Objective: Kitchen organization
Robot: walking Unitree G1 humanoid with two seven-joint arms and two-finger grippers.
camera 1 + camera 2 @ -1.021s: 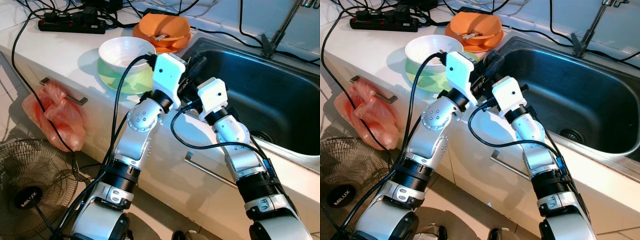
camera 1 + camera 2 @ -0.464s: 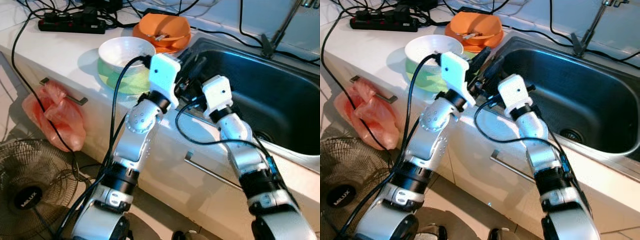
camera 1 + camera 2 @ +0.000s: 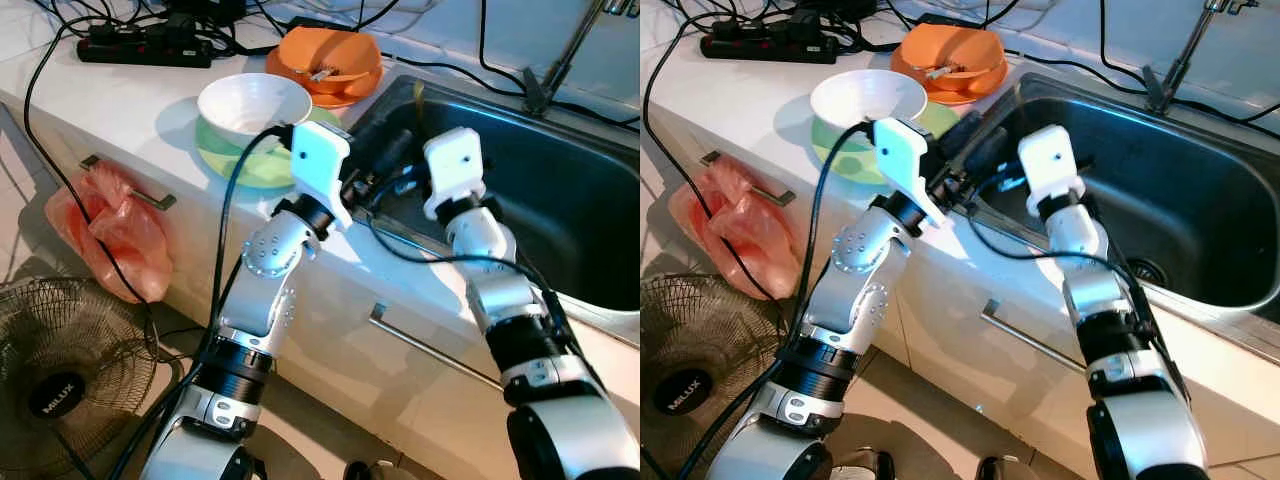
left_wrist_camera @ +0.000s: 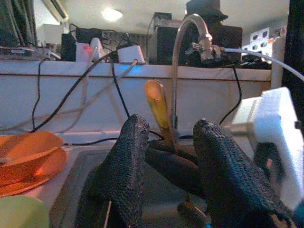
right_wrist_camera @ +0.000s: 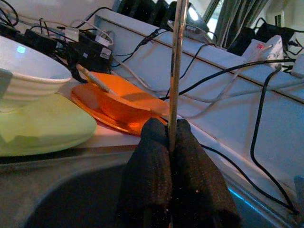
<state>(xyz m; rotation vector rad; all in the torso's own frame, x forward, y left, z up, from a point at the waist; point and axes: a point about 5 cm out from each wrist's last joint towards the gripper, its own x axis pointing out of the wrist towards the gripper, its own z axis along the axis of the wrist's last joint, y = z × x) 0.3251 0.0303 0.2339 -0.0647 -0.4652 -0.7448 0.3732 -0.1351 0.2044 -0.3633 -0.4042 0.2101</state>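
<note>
Right gripper at near-left corner of sink, fingers clenched on thin metal rod, likely utensil handle, held upright. Left gripper just beside it, fingers parted, empty; yellowish utensil tip beyond. Rod: stiff, light, slick; judge pinch low on shaft safest. Farther on table: white bowl on green plate, then orange bowl.
</note>
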